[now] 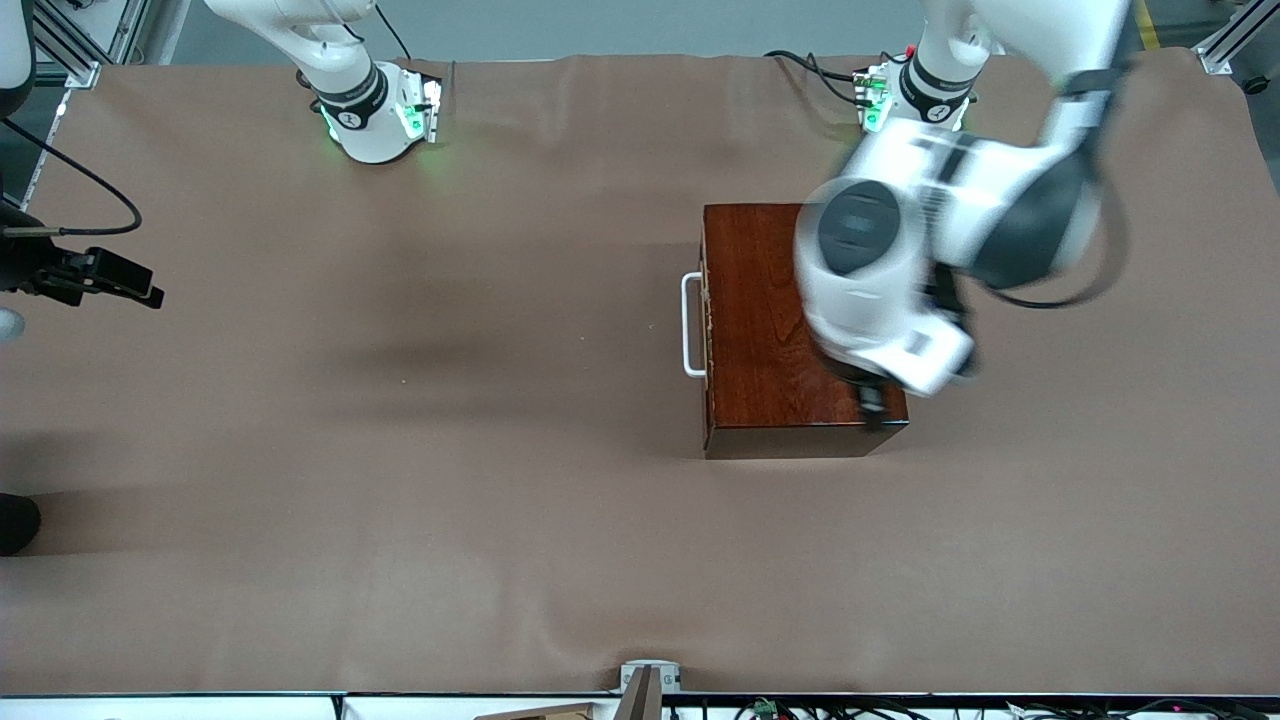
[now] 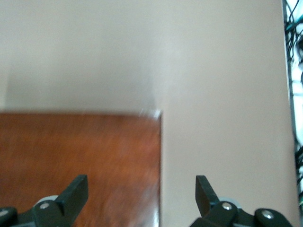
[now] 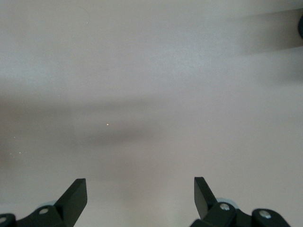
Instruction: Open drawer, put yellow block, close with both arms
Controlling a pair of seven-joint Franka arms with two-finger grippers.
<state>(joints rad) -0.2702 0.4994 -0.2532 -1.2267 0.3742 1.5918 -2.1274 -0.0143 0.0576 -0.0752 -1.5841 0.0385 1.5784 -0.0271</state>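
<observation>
My left gripper hangs over a corner of the dark reddish-brown wooden box, my right gripper over the brown cloth-covered table.

Even overhead light, soft shadows on cloth, left arm motion-blurred, wrist views washed pale

Reddish-brown wooden box, white handle, brown tablecloth.

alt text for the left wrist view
The open left gripper hangs over a corner of the dark reddish wooden box, one finger above the wood, the other above the pale tablecloth.
</observation>
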